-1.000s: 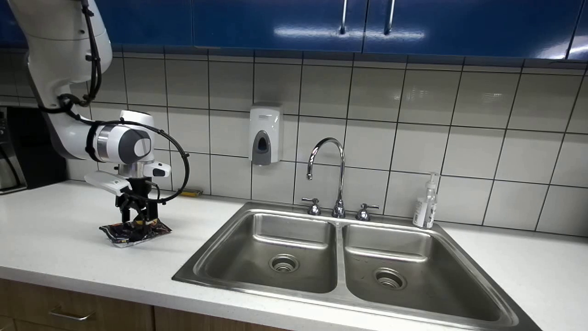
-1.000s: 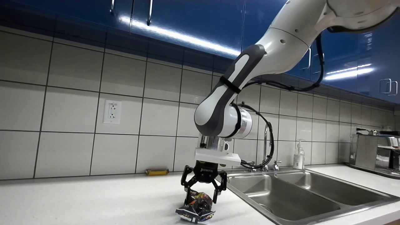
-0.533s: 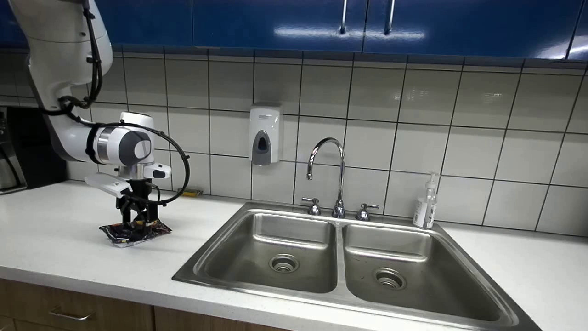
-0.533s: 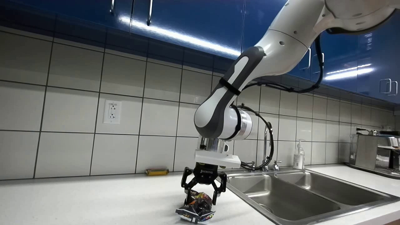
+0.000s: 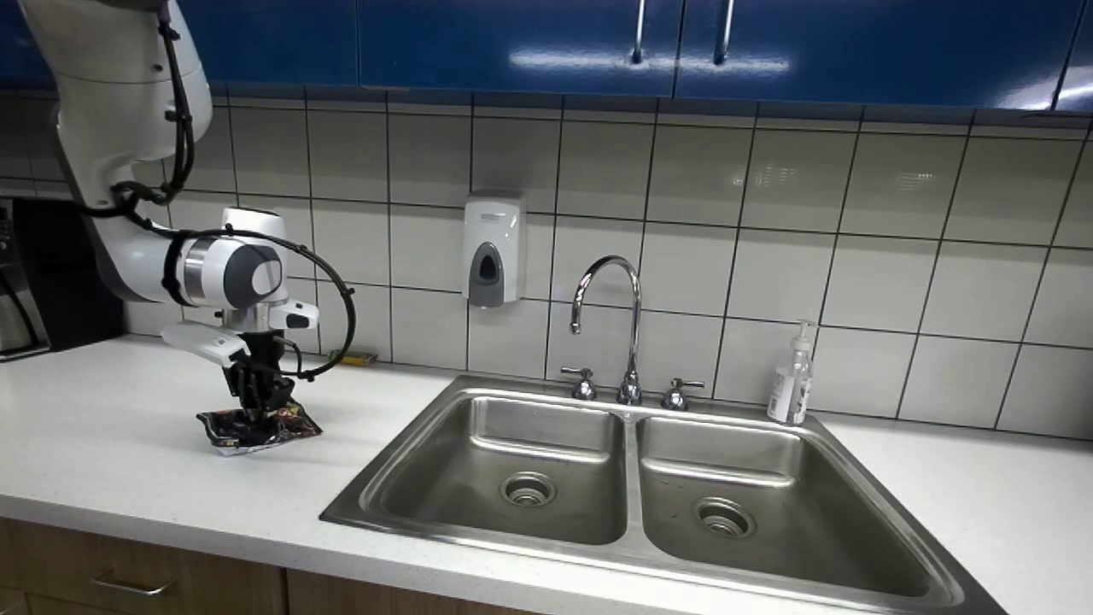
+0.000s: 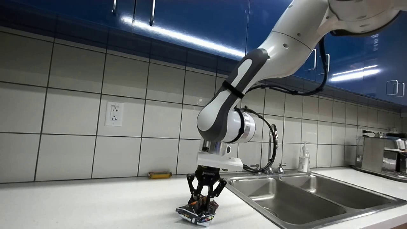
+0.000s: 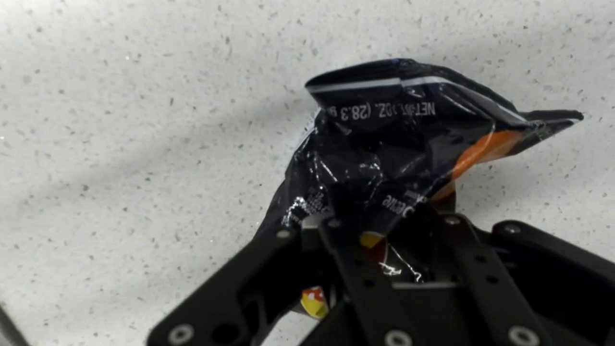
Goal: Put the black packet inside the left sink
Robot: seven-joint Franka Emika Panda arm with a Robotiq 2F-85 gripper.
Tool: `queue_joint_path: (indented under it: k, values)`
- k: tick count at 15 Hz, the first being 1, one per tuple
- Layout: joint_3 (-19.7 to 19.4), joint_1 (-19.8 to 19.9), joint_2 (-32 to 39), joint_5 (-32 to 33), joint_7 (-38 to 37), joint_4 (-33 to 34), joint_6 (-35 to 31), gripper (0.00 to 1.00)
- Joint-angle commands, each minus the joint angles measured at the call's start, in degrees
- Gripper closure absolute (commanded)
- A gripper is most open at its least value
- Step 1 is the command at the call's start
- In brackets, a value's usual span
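The black packet lies crumpled on the white counter, left of the double sink in an exterior view. Its orange and white markings show best in the wrist view, where the packet bunches up between the fingers. My gripper points straight down, its jaws drawn in and pinching the packet from both sides. The fingertips are partly hidden by the wrapper in the wrist view. The left sink, a steel basin with a round drain, holds nothing visible. In an exterior view the left sink is the basin nearer the gripper.
A raised steel rim borders the double sink. Behind it rise a curved faucet and two handles; a pump bottle stands at the back right. A small yellow item lies by the tiled wall. Blue cupboards hang above.
The fingers have come together from wide apart onto the packet. The packet has crumpled inward and shifted slightly. The arm has hardly moved.
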State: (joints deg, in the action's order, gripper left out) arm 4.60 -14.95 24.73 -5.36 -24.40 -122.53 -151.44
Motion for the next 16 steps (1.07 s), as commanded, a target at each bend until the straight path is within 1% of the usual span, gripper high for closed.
queue_joint_path:
  k: [1,2,5,9,16]
  values:
    - [-0.57,-0.45,0.77,1.0,0.39,1.05,-0.2,0.96]
    - [-0.5,-0.41,0.89,0.96,0.48,1.13,-0.22,1.0]
    - [-0.65,-0.63,1.06,1.38,0.41,1.53,0.12,1.0]
    - [-1.55,-0.97,-0.91,3.38,0.06,1.09,1.15,1.0]
    - [-5.84,-0.24,-7.29,8.94,-0.95,-2.24,2.61,1.0]
